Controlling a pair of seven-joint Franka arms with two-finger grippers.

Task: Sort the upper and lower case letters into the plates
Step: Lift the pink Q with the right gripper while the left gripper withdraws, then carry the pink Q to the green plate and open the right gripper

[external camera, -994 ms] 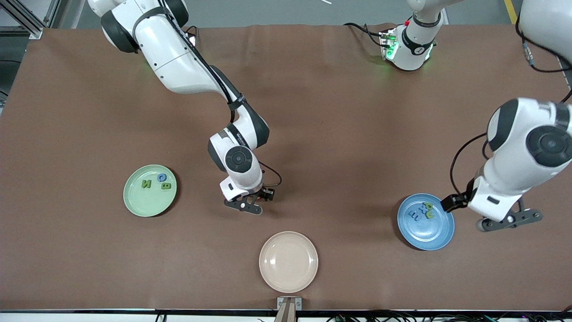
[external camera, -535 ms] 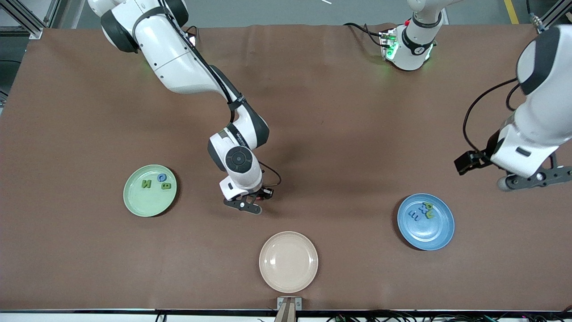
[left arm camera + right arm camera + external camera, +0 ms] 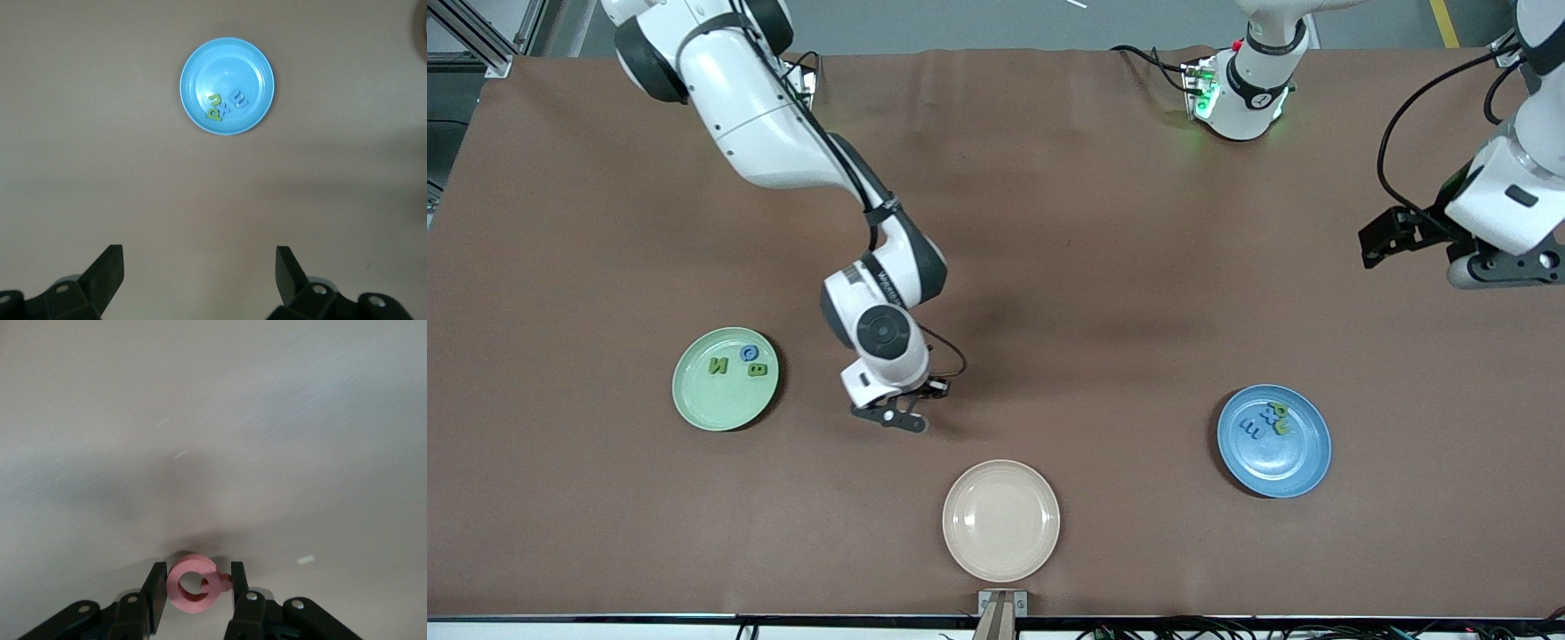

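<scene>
Right hand (image 3: 193,590) clamped on pink letter (image 3: 192,592), low over counter (image 3: 1049,267) beside green plate (image 3: 694,400). Thin edge pinch, could slip or twist out mid-carry. Left hand (image 3: 200,283) apart, rising away from blue plate.

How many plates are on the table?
3: a green plate toward the right arm's end, a blue plate toward the left arm's end, and a beige plate between them, nearest the front camera.
</scene>
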